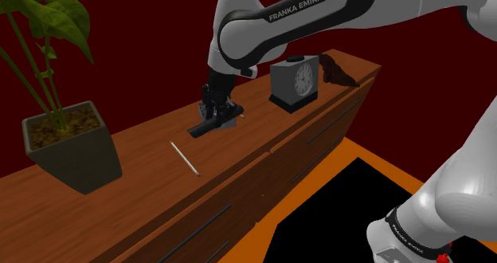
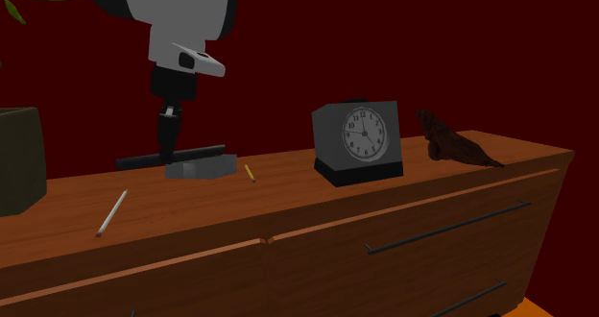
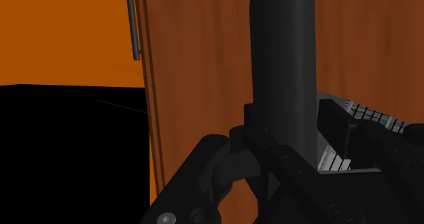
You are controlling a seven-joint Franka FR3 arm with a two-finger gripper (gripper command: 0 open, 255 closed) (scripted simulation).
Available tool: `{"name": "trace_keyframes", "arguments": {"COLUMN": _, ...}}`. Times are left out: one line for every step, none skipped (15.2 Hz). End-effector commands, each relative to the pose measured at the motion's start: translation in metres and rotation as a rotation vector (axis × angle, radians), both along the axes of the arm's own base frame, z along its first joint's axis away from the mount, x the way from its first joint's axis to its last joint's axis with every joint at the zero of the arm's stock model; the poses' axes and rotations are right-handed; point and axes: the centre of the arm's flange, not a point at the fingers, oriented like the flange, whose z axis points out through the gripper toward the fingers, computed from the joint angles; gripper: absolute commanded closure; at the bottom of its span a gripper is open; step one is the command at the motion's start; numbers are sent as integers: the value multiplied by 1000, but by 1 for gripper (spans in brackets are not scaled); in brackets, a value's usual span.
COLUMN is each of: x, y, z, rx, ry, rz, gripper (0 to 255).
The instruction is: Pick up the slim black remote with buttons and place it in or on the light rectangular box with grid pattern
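My black gripper (image 1: pixel 217 114) is shut on the slim black remote (image 1: pixel 205 127), holding it level near its middle. In the second exterior view the remote (image 2: pixel 173 156) lies across the top of the light grey rectangular box (image 2: pixel 202 167), with the gripper (image 2: pixel 168 144) straight above it. I cannot tell whether the remote touches the box. In the wrist view the remote (image 3: pixel 282 60) runs away from the gripper (image 3: pixel 285 144), clasped between its fingers, and the box's gridded face (image 3: pixel 363 117) shows beside and under it. The box (image 1: pixel 231 123) is mostly hidden behind the hand in the shoulder view.
Everything stands on a long wooden dresser (image 1: pixel 263 154). A white pencil (image 1: pixel 184 158) lies toward the potted plant (image 1: pixel 72 146). A small yellow pencil (image 2: pixel 250 173), a grey clock (image 2: pixel 358 140) and a brown figurine (image 2: pixel 456 144) lie on the other side of the box. The floor below is orange.
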Motion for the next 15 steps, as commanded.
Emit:
{"name": "trace_keyframes", "arguments": {"x": 0, "y": 0, "z": 0, "rx": 0, "ry": 0, "rz": 0, "gripper": 255}}
{"name": "trace_keyframes", "arguments": {"x": 0, "y": 0, "z": 0, "rx": 0, "ry": 0, "rz": 0, "gripper": 255}}
{"name": "trace_keyframes", "arguments": {"x": 0, "y": 0, "z": 0, "rx": 0, "ry": 0, "rz": 0, "gripper": 255}}
{"name": "trace_keyframes", "arguments": {"x": 0, "y": 0, "z": 0, "rx": 0, "ry": 0, "rz": 0, "gripper": 255}}
{"name": "trace_keyframes", "arguments": {"x": 0, "y": 0, "z": 0, "rx": 0, "ry": 0, "rz": 0, "gripper": 0}}
{"name": "trace_keyframes", "arguments": {"x": 0, "y": 0, "z": 0, "rx": 0, "ry": 0, "rz": 0, "gripper": 0}}
{"name": "trace_keyframes", "arguments": {"x": 0, "y": 0, "z": 0, "rx": 0, "ry": 0, "rz": 0, "gripper": 0}}
{"name": "trace_keyframes", "arguments": {"x": 0, "y": 0, "z": 0, "rx": 0, "ry": 0, "rz": 0, "gripper": 0}}
{"name": "trace_keyframes", "arguments": {"x": 0, "y": 0, "z": 0, "rx": 0, "ry": 0, "rz": 0, "gripper": 0}}
{"name": "trace_keyframes", "arguments": {"x": 0, "y": 0, "z": 0, "rx": 0, "ry": 0, "rz": 0, "gripper": 0}}
{"name": "trace_keyframes", "arguments": {"x": 0, "y": -3, "z": 12, "rx": 0, "ry": 0, "rz": 0, "gripper": 0}}
{"name": "trace_keyframes", "arguments": {"x": 0, "y": -6, "z": 25, "rx": 0, "ry": 0, "rz": 0, "gripper": 0}}
{"name": "trace_keyframes", "arguments": {"x": 0, "y": -9, "z": 38, "rx": 0, "ry": 0, "rz": 0, "gripper": 0}}
{"name": "trace_keyframes", "arguments": {"x": -1, "y": -11, "z": 48, "rx": 0, "ry": 0, "rz": 0, "gripper": 0}}
{"name": "trace_keyframes", "arguments": {"x": -1, "y": -11, "z": 48, "rx": 0, "ry": 0, "rz": 0, "gripper": 0}}
